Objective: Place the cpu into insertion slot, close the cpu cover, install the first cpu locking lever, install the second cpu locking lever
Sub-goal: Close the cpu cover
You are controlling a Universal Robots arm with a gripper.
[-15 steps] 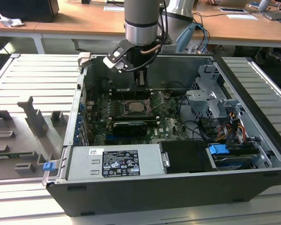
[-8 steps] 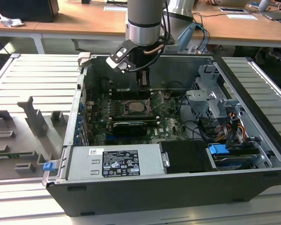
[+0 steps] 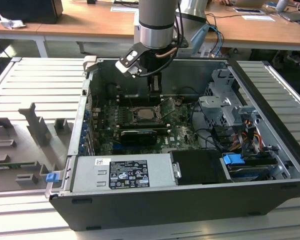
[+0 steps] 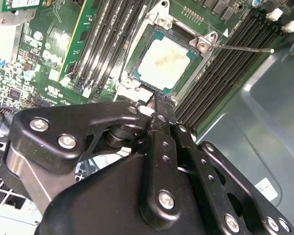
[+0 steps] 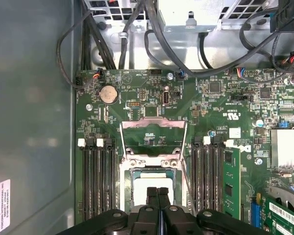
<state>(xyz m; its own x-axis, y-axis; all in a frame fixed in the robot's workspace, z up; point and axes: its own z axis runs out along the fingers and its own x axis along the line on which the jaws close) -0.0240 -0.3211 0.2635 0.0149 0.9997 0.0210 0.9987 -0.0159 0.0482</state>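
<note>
Beige-silver cpu sits in the insertion slot, cpu cover raised open; gripper hovers above, fingers pressed together.

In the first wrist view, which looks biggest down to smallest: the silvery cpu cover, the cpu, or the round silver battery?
1. cpu cover, the open frame.
2. cpu; the pincer hides part of it, so its full size is unsure, though it looks smaller than the cover.
3. round battery, clearly the smallest.
</note>
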